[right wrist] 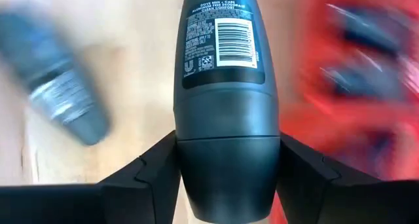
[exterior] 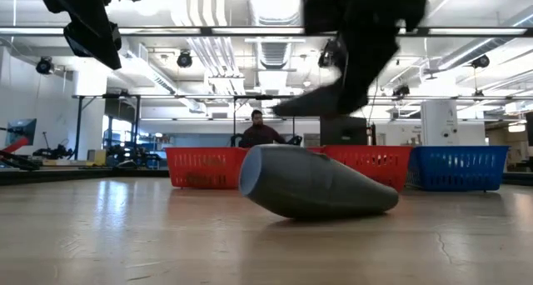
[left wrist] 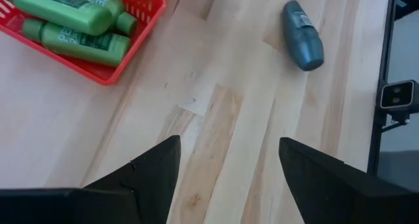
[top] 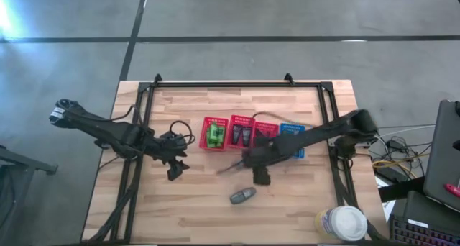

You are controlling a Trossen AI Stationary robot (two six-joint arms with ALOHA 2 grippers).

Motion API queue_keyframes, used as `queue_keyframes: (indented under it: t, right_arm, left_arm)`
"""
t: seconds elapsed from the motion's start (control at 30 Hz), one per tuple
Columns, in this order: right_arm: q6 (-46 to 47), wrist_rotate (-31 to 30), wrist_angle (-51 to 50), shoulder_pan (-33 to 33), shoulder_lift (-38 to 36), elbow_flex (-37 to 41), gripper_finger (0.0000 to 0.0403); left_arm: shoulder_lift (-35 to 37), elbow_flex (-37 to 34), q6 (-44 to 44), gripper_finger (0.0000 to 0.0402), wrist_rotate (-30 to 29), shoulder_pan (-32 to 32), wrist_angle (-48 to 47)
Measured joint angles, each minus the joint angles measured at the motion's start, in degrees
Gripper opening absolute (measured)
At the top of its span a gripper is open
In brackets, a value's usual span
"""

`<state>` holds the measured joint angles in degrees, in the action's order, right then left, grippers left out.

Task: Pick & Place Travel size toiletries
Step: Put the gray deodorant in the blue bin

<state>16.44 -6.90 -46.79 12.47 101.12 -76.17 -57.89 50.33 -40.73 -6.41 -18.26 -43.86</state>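
Observation:
My right gripper [right wrist: 227, 142] is shut on a dark grey oblong tube [right wrist: 226, 67] with a barcode label. In the high view it [top: 246, 162] hangs over the table's middle, just near of the baskets. A second grey tube [top: 242, 196] lies on its side on the wood [exterior: 316, 185], [left wrist: 303, 35]. Green bottles [left wrist: 72, 21] lie in the leftmost red basket [top: 213, 133], and dark tubes lie in the red basket beside it [top: 241, 133]. My left gripper [left wrist: 229, 152] is open and hovers left of the baskets [top: 175, 170]. No razors show. My right gripper pinches the held tube between its two fingers, one on either side of the wide part near the cap seam [right wrist: 226, 152]. The tube's length runs on forward past the fingertips [right wrist: 163, 158]. In the low view the tube [exterior: 304, 106] is lifted clear of the table.
A third red basket [top: 264, 131] and a blue basket [top: 291, 131] complete the row, partly under my right arm. A large white round-lidded container [top: 345, 223] stands at the near right corner. A black frame [top: 144, 116] edges the table. A person [exterior: 260, 131] sits beyond it.

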Motion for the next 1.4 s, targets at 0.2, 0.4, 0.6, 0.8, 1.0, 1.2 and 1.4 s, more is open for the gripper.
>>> queue_keyframes:
  t: [0.2, 0.4, 0.6, 0.8, 1.0, 1.2, 1.4]
  right_arm:
    - [48.14, -8.08, -13.92, 0.19, -15.27, 7.95, 0.0189]
    - [86.74, -7.77, -11.82, 4.48, -27.53, 22.25, 0.0189]
    - [94.50, -10.31, -9.65, 4.67, -30.94, 28.33, 0.0190]
    - [93.83, -9.70, -9.53, 1.05, -31.17, 30.14, 0.0205]
    - [91.14, -7.82, -9.19, -0.86, -30.88, 30.99, 0.0210]
    - [91.48, -8.28, -10.26, -0.74, -30.28, 31.64, 0.0201]
    - [94.41, -9.98, -12.37, -0.79, -28.55, 31.66, 0.0264]
  left_arm:
    - [0.09, 0.00, -0.05, 0.0264, -2.54, 0.00, 0.18]
    - [0.09, 0.00, 1.74, 0.0264, -3.74, 0.02, 0.32]
    - [0.09, 0.00, 4.47, 0.0264, -4.37, 0.11, 0.49]
    - [0.09, 0.00, 4.94, 0.0264, -4.36, 0.15, 0.55]
    - [0.09, 0.00, 4.97, 0.0264, -4.33, 0.15, 0.55]
    - [0.09, 0.00, 4.97, 0.0264, -4.23, 0.15, 0.53]
    - [0.09, 0.00, 4.86, 0.0264, -4.18, 0.15, 0.53]
